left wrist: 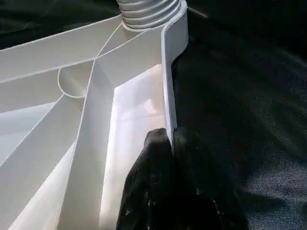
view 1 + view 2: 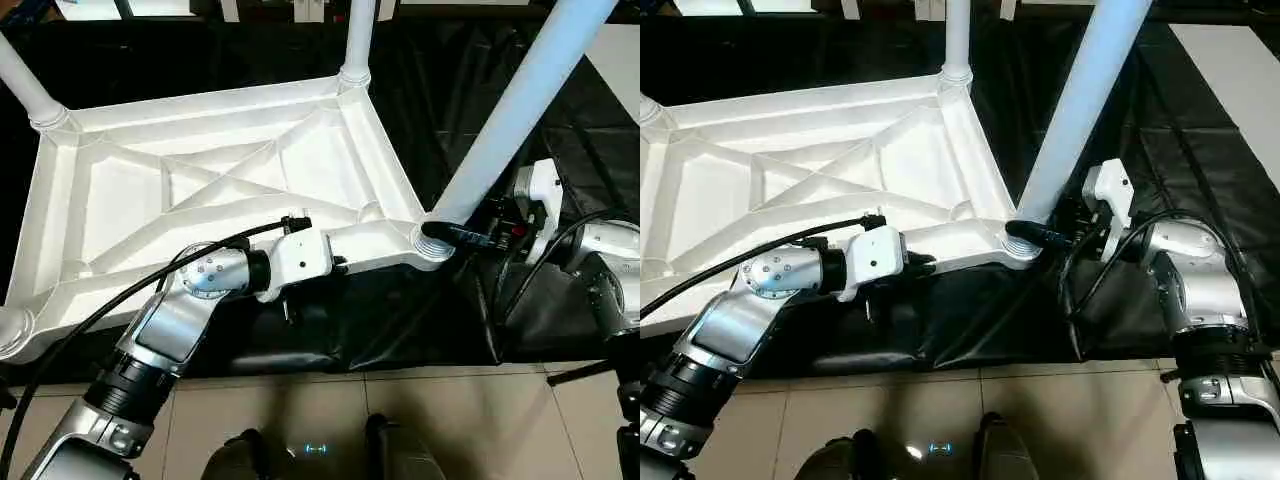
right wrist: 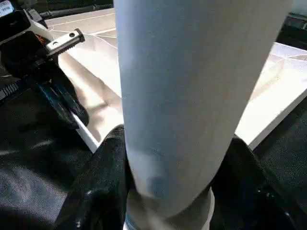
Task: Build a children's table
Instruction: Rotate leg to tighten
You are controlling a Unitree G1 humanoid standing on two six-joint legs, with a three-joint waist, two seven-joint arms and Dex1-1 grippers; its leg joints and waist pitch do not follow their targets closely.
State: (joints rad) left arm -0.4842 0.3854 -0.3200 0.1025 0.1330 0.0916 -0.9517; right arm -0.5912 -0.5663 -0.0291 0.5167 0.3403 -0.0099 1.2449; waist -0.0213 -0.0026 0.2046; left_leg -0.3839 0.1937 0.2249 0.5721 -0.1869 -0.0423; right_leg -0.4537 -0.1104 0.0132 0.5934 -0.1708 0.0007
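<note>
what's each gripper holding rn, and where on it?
Left gripper pinches the tabletop by its near edge wall. Right gripper clamps the upright leg low, just above its corner socket.

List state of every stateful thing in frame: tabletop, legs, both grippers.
White plastic rectangular tabletop: upside down on the black-draped work table, X-ribbed underside up.
Two far white tube legs: standing in their corner sockets.
Near white tube leg: upright, threaded end at the near corner socket.
Left gripper: shut on the tabletop's near rim.
Right gripper: shut on the near leg's base.
</note>
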